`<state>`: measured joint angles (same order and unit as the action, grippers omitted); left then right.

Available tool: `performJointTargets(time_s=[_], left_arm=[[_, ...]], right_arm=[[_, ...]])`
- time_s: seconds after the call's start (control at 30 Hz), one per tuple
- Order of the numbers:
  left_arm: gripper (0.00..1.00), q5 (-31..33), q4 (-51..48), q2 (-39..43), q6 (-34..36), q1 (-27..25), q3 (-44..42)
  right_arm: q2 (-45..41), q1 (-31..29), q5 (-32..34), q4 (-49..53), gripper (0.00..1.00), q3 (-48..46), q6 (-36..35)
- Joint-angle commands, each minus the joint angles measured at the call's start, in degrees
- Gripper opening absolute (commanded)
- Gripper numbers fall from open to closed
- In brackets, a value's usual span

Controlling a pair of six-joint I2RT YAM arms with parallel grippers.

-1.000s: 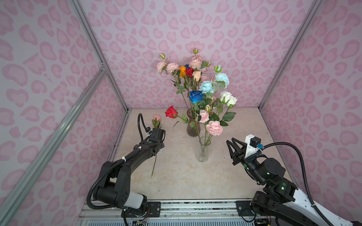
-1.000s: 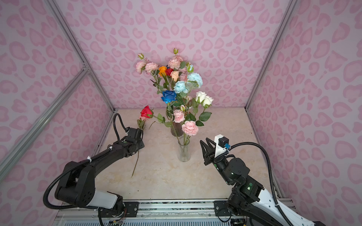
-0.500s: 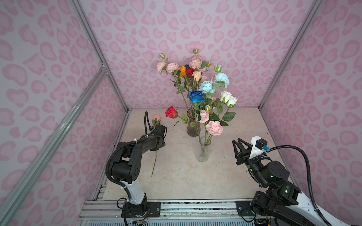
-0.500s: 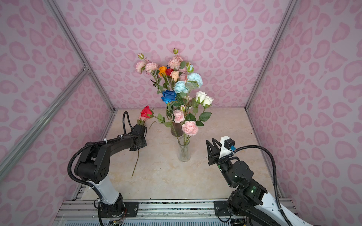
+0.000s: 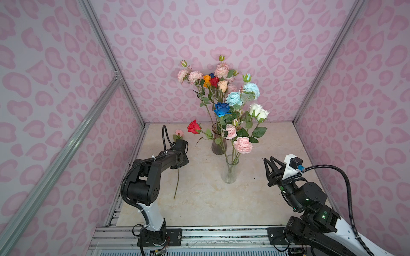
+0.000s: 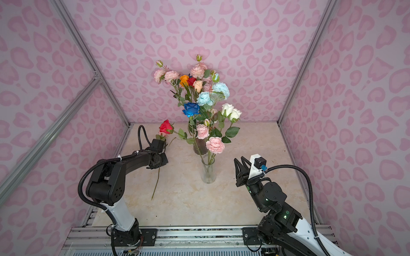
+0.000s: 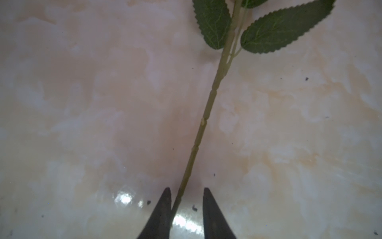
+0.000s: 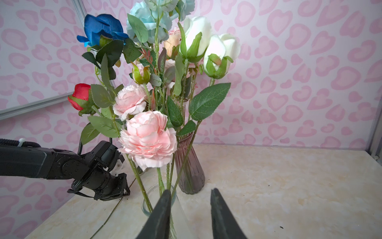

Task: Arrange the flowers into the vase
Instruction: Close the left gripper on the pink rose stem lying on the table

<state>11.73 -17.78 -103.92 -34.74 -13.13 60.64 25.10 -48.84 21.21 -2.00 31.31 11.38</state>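
Flowers [image 5: 224,106]: bunched upright in two vases mid-table; one loose pink flower [image 5: 178,133] flat on the left side, stem [image 5: 177,186] pointing toward the front rail [image 5: 210,235]. Underneath, a glossy beige marbled tabletop [image 5: 199,210], speckled with dark crumbs; around it, walls [image 5: 244,33] in pink blotch print, braced by aluminium posts [image 5: 106,59].

In the clear glass vase [image 5: 230,172], nearer the front: a few stems, among them that of the big pale pink bloom [image 5: 243,145]. In the ribbed purple vase [image 5: 218,148], just behind: the taller bunch, topped with orange, red, dark blue, light blue and cream heads. White buds [image 5: 258,113] to the right, red rose [image 5: 194,127] leaning out left; impossible to sort every stem to a vase through the leaves.

Left gripper [image 7: 187,192] down at the loose stem, jaws apart, stem between them and against one finger only, not pinched; hidden under the wrist in both top views. Right gripper [image 5: 269,163] raised, right of the glass vase, jaws parted, nothing held. Loose flower's head cut off in the left wrist view.
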Motion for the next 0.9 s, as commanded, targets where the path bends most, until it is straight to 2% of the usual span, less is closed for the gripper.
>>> performJointTargets(time_s=[0.0,0.23,0.37,0.53,0.67,0.8,0.87], left_arm=[[0.23,-1.8,-0.2,0.1,-0.2,0.0,0.4],[0.20,-0.9,-0.5,4.1,1.3,0.0,-0.7],[0.18,-1.1,-0.6,3.5,1.5,0.0,-0.4],[0.25,2.2,-2.1,2.7,0.6,0.0,-0.2],[0.24,2.7,-3.7,0.1,-0.2,0.0,0.9],[0.20,0.2,-1.9,-0.3,-0.7,0.0,0.0],[0.12,0.1,-1.9,0.0,-0.5,0.0,-0.1]], right_arm=[[-0.5,0.1,0.4,-0.7,0.34,-0.2,0.0],[-0.2,1.3,-0.7,-2.0,0.34,0.2,-0.1],[0.8,1.4,-1.4,-2.5,0.34,0.3,0.3],[1.3,1.5,-1.5,-2.6,0.34,0.7,0.3],[2.2,1.6,-2.0,-3.4,0.34,0.7,0.4],[2.7,1.6,-2.2,-3.8,0.34,0.4,0.7],[2.5,1.6,-2.2,-3.8,0.34,0.2,0.8]])
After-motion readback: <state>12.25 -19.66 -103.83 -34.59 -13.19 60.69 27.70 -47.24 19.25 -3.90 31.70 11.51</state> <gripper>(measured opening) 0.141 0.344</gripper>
